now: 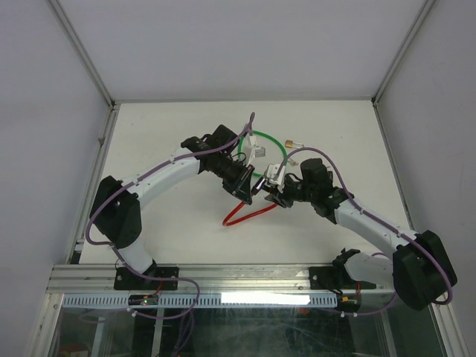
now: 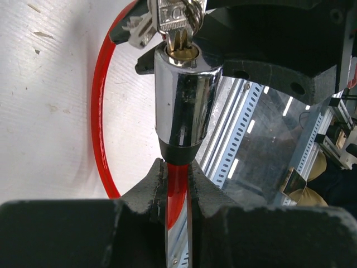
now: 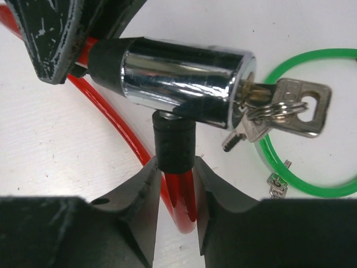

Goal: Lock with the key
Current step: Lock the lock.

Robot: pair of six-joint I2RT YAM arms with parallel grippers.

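Left wrist view looks down the length of the lock cylinder (image 2: 181, 100), a stubby chrome barrel, mirror-bright, with a black collar at its lower end where the red cable (image 2: 177, 192) runs into it. The left gripper (image 2: 177, 173) is clenched on that cable just below the collar, its dark fingers pressing on both sides. At the barrel's upper end a brass-coloured keyway holds the key (image 2: 174, 19), a silver one pushed into the slot, with further keys bunched on a ring beside it. Right wrist view shows the barrel lying crosswise, the key's flat bow sticking out to the right and a second key dangling from the ring under it. A short black sleeve (image 3: 174, 139) stands out of the barrel's underside, and the right gripper (image 3: 175, 167) sits loosely around the red cable where it leaves that sleeve. The rest of the cable curves away as a glossy red loop resting on the white table (image 1: 171, 134). From above, the lock sits lifted between the two grippers near the table's middle, the red loop trailing toward the near side. A green cable (image 1: 268, 137) lies in a ring just behind, apart from the red one.
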